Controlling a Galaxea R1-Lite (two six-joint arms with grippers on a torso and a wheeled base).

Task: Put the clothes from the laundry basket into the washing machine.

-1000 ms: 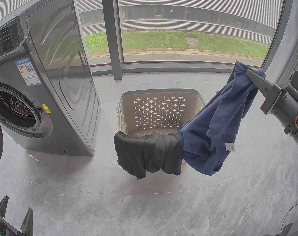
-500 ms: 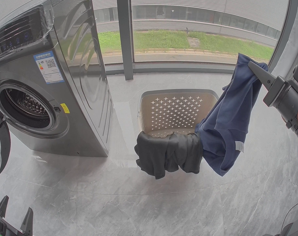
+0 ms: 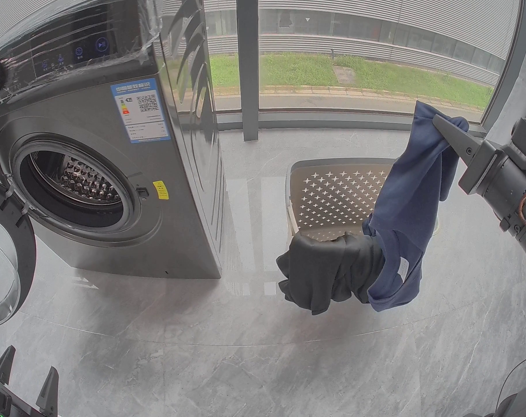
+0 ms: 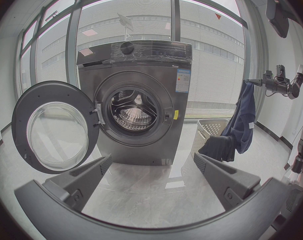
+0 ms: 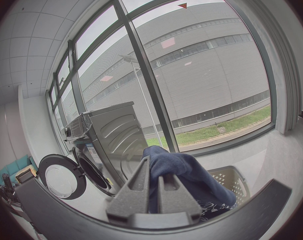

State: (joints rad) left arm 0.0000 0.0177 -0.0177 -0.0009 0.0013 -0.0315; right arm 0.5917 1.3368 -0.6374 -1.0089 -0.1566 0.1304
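The grey washing machine (image 3: 176, 215) stands at the left, its round door (image 3: 2, 256) swung open and the drum (image 3: 72, 183) bare. To its right sits a beige laundry basket (image 3: 332, 198) with a dark grey garment (image 3: 326, 273) draped over its near rim. My right gripper (image 3: 448, 131) is raised over the basket's right side, shut on the top of a blue garment (image 3: 410, 204) that hangs down to the rim. The same blue cloth (image 5: 188, 174) bunches behind the right gripper (image 5: 154, 180). My left gripper (image 4: 151, 160) is low, open, holding nothing, and faces the machine (image 4: 138, 100).
Grey marble floor spreads in front of the machine and the basket. A tall window wall with a dark pillar (image 3: 248, 53) runs behind them. The open door (image 4: 54, 127) juts out to the left of the drum opening.
The whole head view has swung left, so the machine and the basket now sit further right in the picture. The blue garment still hangs from my right gripper, nearer the dark garment.
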